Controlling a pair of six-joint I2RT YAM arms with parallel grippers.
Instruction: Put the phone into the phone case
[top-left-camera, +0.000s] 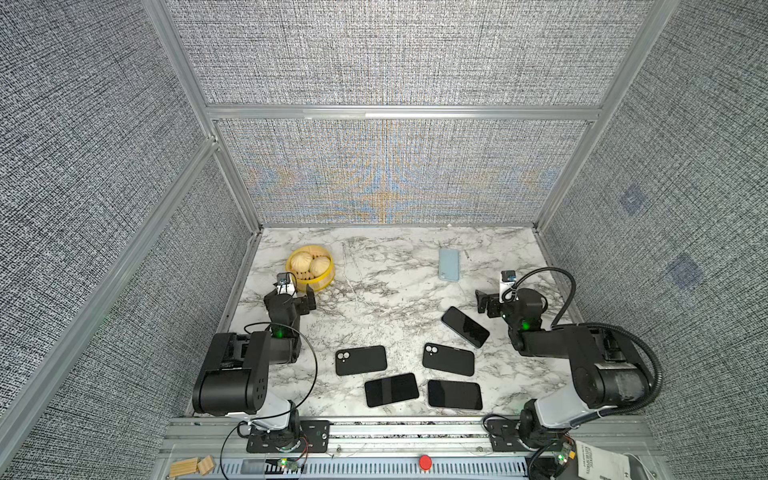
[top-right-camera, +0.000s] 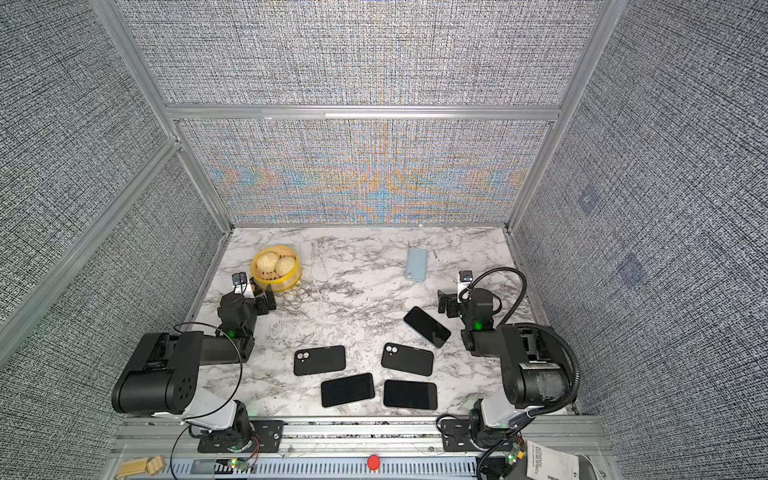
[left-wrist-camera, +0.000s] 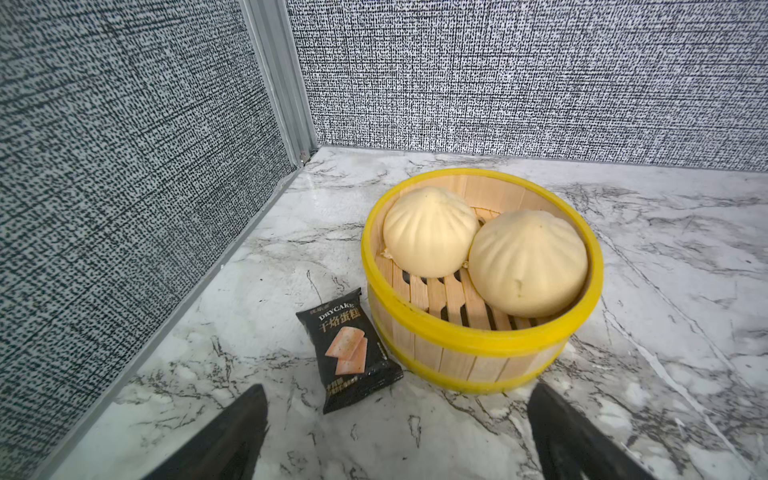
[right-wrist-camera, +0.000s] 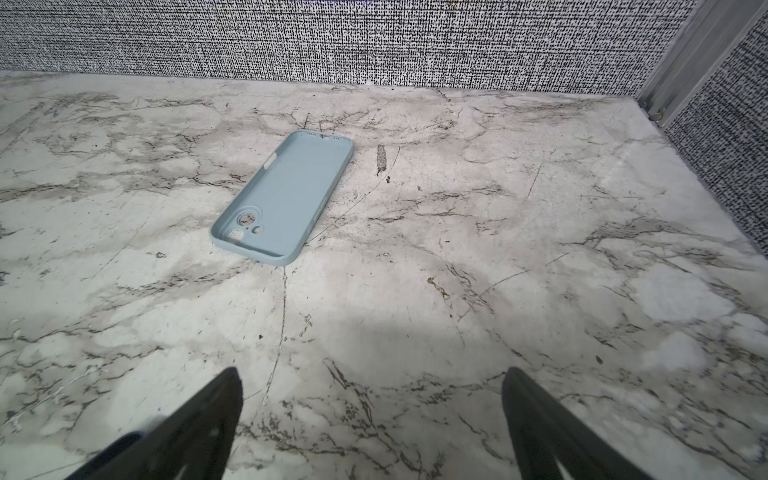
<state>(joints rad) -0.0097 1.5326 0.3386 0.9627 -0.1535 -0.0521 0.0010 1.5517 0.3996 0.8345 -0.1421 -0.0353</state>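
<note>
Toward the far right corner of the white-and-grey marble counter (top-left-camera: 374, 266): a pale blue silicone phone case (top-left-camera: 449, 264), hollow side up, empty, flat on the marble. In the right wrist view, camera cutouts at the end of the pale blue silicone phone case (right-wrist-camera: 286, 195) nearer the fingers.

Between that case and the front edge, right of the middle: a black glossy phone (top-left-camera: 465, 326), screen up, lying askew, well apart from the case.

Near the phone, the right gripper (right-wrist-camera: 372, 374): jaws spread wide, nothing between them, only bare marble below.

Along the middle of the front edge, four more black flat rectangles: two with camera circles facing up (top-left-camera: 360, 360) (top-left-camera: 448, 359), two with dark glossy faces up (top-left-camera: 391, 389) (top-left-camera: 455, 394). Phone or case, impossible to tell.

Toward the far left corner: a round yellow-rimmed bamboo steamer basket (left-wrist-camera: 478, 336) holding two pale pleated buns (left-wrist-camera: 428, 237). Just beside its base, seemingly touching: a small black snack packet (left-wrist-camera: 349, 353), flat.

Left gripper (left-wrist-camera: 399, 390): jaws spread wide, empty, just short of packet and basket.
</note>
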